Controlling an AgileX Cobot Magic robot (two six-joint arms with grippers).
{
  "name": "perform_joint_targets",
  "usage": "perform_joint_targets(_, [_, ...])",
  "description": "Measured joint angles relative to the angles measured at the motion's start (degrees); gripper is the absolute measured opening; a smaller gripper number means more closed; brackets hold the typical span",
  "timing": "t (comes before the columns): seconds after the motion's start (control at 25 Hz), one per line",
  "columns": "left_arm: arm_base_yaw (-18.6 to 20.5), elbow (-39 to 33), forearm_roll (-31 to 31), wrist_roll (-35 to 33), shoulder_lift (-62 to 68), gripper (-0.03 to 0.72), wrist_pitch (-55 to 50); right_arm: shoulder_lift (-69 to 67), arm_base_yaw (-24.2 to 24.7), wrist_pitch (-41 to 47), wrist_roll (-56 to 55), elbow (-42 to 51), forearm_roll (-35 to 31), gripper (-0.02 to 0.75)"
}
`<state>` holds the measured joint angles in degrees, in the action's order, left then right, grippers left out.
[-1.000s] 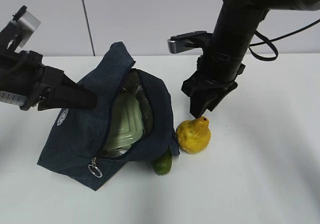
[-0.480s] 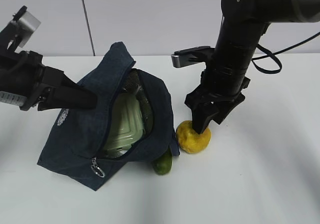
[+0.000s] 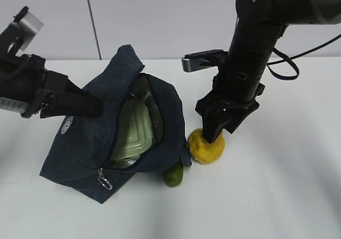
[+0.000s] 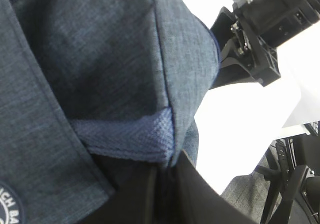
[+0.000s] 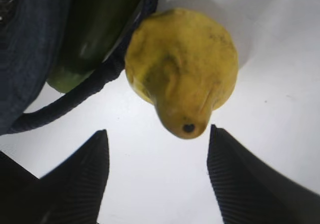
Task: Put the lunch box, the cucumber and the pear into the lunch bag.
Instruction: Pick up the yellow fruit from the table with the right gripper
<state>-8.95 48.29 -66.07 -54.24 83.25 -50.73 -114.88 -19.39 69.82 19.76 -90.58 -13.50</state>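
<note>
The pear [image 5: 182, 72] is sitting on the counter [image 3: 277, 186], its narrow top lying between the right gripper's [image 5: 157, 176] parted jaws. The left gripper [image 4: 165, 184] is clenching lunch bag [image 3: 85, 143] fabric.

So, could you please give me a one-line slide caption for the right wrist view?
Open right tool poised over the yellow pear on the table, cucumber and lunch bag alongside.

Cucumber [image 3: 173, 173] mostly hidden under lunch bag [image 3: 85, 143]; lunch box [image 3: 133, 135] partly covered by bag opening

White table [image 3: 287, 196] (pale wall [image 3: 160, 15] behind)
</note>
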Motion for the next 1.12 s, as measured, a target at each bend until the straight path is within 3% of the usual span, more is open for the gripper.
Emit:
perform_joint_targets(0.64, [0.0,0.0,-0.1,0.1,0.0,0.001,0.0,-2.0,0.0,-1.9,1.1,0.0,-1.9,0.481])
perform_joint_targets(0.96, [0.0,0.0,-0.1,0.1,0.0,0.001,0.0,-2.3,0.0,-2.3,1.2,0.0,-1.9,0.279])
perform_joint_targets(1.12, [0.0,0.0,-0.1,0.1,0.0,0.001,0.0,-2.3,0.0,-2.5,1.2,0.0,-1.6,0.242])
